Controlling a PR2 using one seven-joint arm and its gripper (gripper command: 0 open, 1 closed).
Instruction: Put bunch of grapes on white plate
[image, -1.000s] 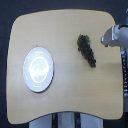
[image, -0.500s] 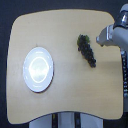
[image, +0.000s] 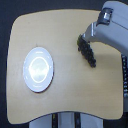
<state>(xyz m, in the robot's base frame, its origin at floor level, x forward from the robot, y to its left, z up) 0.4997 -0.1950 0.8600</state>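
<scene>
Step in hand, by judgement: closing in on the grapes (image: 88, 51) for a grasp. Grapes lying on the table (image: 70, 100) toward 2 o'clock from centre, long axis running roughly 11 to 5, upper end tucked under or right against the gripper (image: 85, 37). Fingers not resolvable here; can't tell how far open, nor whether anything's held yet. To do it well: come down over the middle of the bunch, jaws across the short width, squeeze gently since it's lumpy and prob. soft, then lift straight up before carrying toward 9 o'clock. Plate (image: 38, 69) sits well apart from the grapes, at approx. 9 o'clock from table centre. Materials: table pale wood-tone, smooth, rounded corners; plate round, white, glossy w/ raised rim and bright centre; grapes a dark, knobbly, elongated cluster; arm shell grey, smooth, boxy.
</scene>
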